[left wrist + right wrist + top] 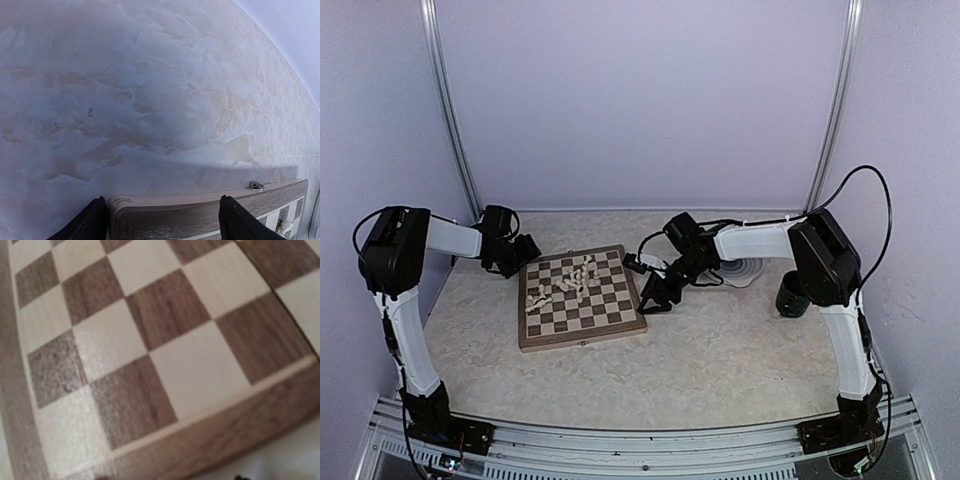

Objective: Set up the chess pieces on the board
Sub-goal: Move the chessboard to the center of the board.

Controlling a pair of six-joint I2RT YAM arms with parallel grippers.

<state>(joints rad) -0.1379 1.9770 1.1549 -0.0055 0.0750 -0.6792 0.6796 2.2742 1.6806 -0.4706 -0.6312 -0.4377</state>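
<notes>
The board (582,298) lies flat mid-table. Several pale chess pieces (572,278) lie and stand in a loose heap on its far middle and left squares. My left gripper (525,251) is at the board's far left corner. In the left wrist view it (165,225) is open, with black fingertips (90,222) spread either side of the board's corner (200,215), and one piece (285,227) shows at the right. My right gripper (655,298) is at the board's right edge. The right wrist view shows bare squares (165,330) close up, with only finger slivers at the bottom edge, wide apart.
A round grey-ringed plate (740,270) and a dark cup (792,296) sit right of the board, under the right arm. A small metal latch (257,185) is on the board's side edge. Pale walls close the back and sides.
</notes>
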